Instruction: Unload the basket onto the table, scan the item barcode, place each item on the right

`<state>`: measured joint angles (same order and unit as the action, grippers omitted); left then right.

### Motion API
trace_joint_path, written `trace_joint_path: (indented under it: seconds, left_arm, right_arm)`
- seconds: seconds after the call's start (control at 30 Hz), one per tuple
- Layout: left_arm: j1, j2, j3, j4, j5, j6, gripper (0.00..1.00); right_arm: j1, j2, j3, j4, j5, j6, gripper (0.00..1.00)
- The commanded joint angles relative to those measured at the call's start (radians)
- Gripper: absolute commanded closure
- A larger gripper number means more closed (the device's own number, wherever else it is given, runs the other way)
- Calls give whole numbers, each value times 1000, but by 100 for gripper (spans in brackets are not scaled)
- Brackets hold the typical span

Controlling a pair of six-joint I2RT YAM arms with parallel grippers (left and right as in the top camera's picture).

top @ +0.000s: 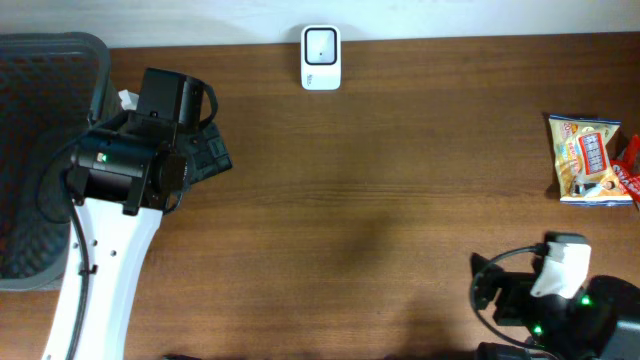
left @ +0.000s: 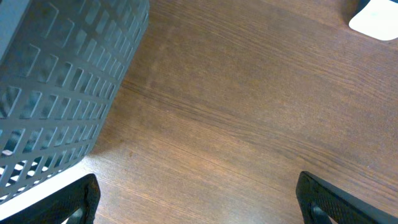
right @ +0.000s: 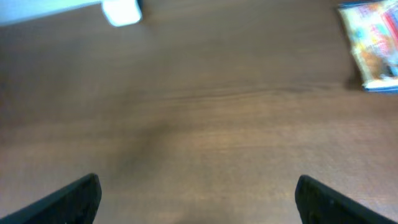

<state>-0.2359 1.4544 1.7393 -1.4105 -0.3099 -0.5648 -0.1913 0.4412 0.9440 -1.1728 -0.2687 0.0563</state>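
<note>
A snack packet [top: 587, 158] with yellow and blue print lies flat near the table's right edge; the right wrist view shows the snack packet [right: 370, 43] at its upper right. A small white scanner [top: 320, 58] stands at the back middle of the table, and the scanner [right: 122, 11] is blurred in the right wrist view. My left gripper [left: 199, 200] is open over bare wood beside the basket, nothing between its fingers. My right gripper [right: 199, 200] is open too, high at the front right, empty and far from the packet.
A grey mesh basket [top: 50, 150] fills the left end of the table, and the basket wall [left: 62, 81] stands close to my left fingers. A red packet [top: 630, 165] peeks in at the right edge beside the snack. Brown wooden tabletop [top: 380, 180] lies between the arms.
</note>
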Motion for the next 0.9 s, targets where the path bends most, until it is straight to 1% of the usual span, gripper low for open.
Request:
trace_joint_path:
  seconds: [0.0, 0.03, 0.1, 0.2, 0.5, 0.87]
  left_arm:
    - [3, -14, 8, -2, 0, 2, 1]
    - [3, -14, 8, -1, 0, 2, 1]
    - [3, -14, 8, -1, 0, 2, 1]
    - [3, -14, 8, -1, 0, 2, 1]
    - [3, -14, 8, -1, 0, 2, 1]
    - [3, -14, 8, -1, 0, 2, 1]
  right_arm:
    - [146, -85, -159, 164, -11, -26, 2]
    - [180, -117, -216, 232, -11, -26, 1]
    - [259, -214, -385, 412, -11, -26, 1]
    - [270, -292, -542, 594, -15, -23, 1]
    - [269, -435, -729, 871, 91, -23, 1]
    - [269, -438, -900, 1159, 128, -23, 1]
